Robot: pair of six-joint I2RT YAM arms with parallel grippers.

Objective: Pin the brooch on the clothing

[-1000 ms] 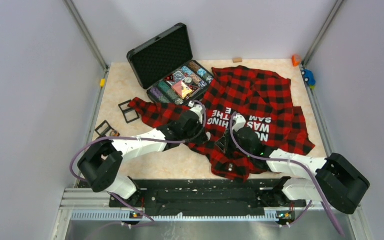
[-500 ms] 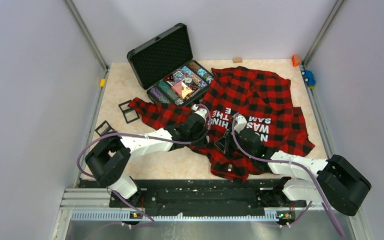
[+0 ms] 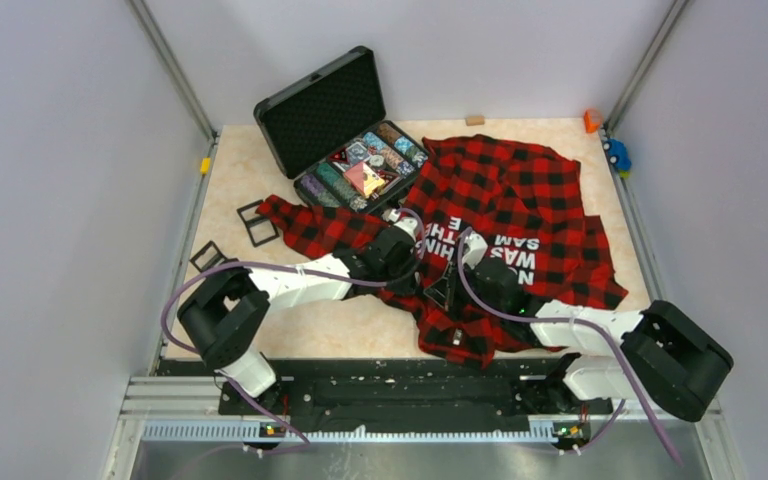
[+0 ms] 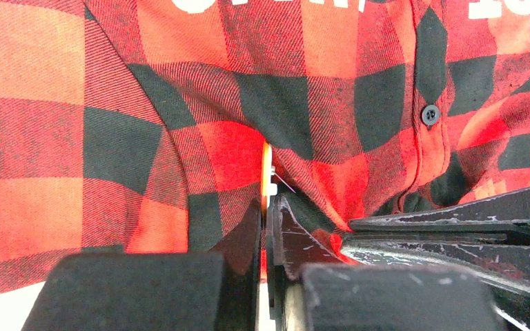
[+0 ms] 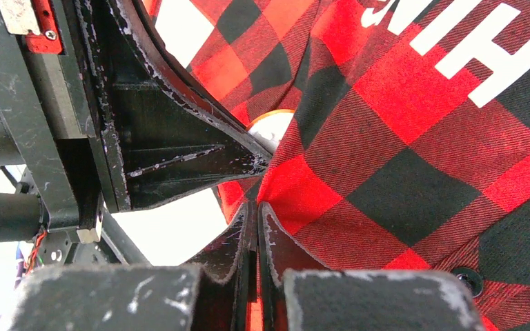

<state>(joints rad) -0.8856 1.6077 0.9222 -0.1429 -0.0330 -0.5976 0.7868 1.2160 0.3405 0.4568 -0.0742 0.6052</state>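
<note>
The clothing [image 3: 520,200], a red-and-black checked shirt with white lettering, lies crumpled across the table's right half. The brooch [image 4: 266,169] is a thin orange-rimmed disc seen edge-on, with a fine pin pointing at the cloth. My left gripper [image 4: 268,207] is shut on it and presses it against a fold of the clothing [image 4: 145,138]. My right gripper [image 5: 257,207] is shut on a pinched ridge of the clothing [image 5: 400,172], right beside the brooch [image 5: 270,127]. In the top view the left gripper [image 3: 418,277] and the right gripper [image 3: 446,290] meet at the shirt's near left edge.
An open black case [image 3: 305,125] with rows of poker chips stands at the back left, touching the shirt. Two black square frames [image 3: 257,222] [image 3: 207,257] lie at the left. A wooden block [image 3: 475,120], an orange piece [image 3: 592,120] and a blue toy [image 3: 617,155] sit along the far and right edges.
My left arm has shifted slightly, keeping the brooch beside the fold held by the right gripper. The right gripper has shifted slightly left. Both stayed shut.
</note>
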